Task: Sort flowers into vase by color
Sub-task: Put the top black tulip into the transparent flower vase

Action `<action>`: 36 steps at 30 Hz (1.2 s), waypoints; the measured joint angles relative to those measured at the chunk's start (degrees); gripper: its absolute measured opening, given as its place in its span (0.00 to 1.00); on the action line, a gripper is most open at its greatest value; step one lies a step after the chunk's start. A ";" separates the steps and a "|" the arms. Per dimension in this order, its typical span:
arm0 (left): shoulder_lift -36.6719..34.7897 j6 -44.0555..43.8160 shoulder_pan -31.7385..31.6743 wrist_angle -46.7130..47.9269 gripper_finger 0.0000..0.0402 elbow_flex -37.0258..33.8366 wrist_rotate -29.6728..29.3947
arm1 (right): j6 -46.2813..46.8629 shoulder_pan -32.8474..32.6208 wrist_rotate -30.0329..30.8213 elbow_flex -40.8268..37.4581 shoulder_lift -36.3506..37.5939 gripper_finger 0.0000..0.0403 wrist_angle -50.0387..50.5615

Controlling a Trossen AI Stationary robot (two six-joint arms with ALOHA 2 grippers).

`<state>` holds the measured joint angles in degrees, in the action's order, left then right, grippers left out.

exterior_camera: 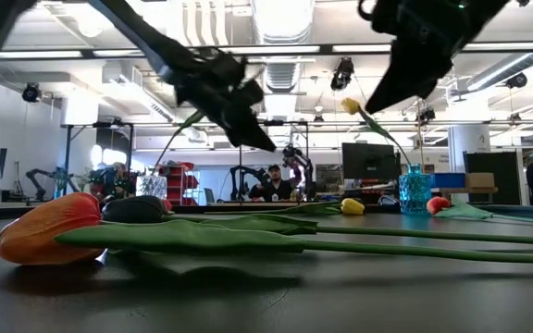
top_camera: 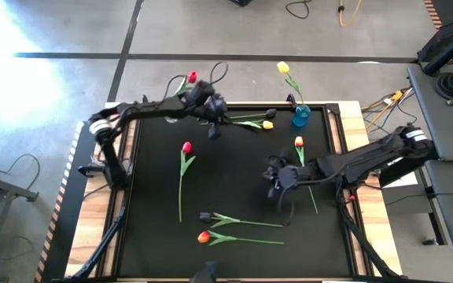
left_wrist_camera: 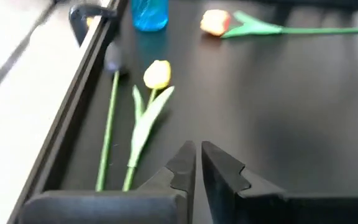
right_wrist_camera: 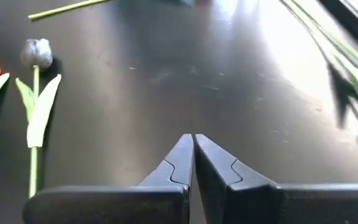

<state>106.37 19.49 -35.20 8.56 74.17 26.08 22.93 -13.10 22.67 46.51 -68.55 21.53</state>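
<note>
Tulips (top_camera: 185,161) look light and floppy; I'd pinch mid-stem, though both pincers, left (left_wrist_camera: 197,163) and right (right_wrist_camera: 193,155), are closed empty.

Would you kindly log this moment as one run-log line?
left gripper: shut, empty, near yellow tulip | right gripper: shut, empty, mid-mat | blue vase: one yellow flower | clear vase: one red tulip | other tulips on mat
</note>
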 joint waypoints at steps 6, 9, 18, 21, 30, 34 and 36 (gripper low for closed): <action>10.06 3.13 -2.48 12.37 0.14 14.68 0.01 | -0.94 0.02 1.77 -2.04 3.77 0.02 0.09; 14.54 4.53 -3.13 18.42 0.18 21.14 -0.07 | -2.07 0.02 1.92 -2.04 4.04 0.02 0.18; 26.35 11.47 -2.93 33.62 0.21 40.36 -5.67 | -3.05 0.02 2.87 -2.07 3.54 0.02 0.12; 29.91 13.47 -2.93 38.85 0.21 47.31 -5.67 | -2.94 0.02 2.87 -2.08 3.54 0.02 0.05; 37.43 18.46 -3.11 47.73 0.21 58.10 -7.53 | -2.58 0.02 2.88 -2.08 3.41 0.02 -0.03; 37.16 19.06 -3.41 47.23 0.21 56.19 -9.24 | -2.54 0.02 2.87 -2.08 3.41 0.02 -0.03; 37.07 19.06 -3.65 46.91 0.21 55.84 -9.26 | -2.55 0.02 2.87 -2.08 3.41 0.02 -0.26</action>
<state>143.44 38.54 -38.84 55.47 130.00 16.82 20.37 -13.08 25.54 44.42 -65.14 21.27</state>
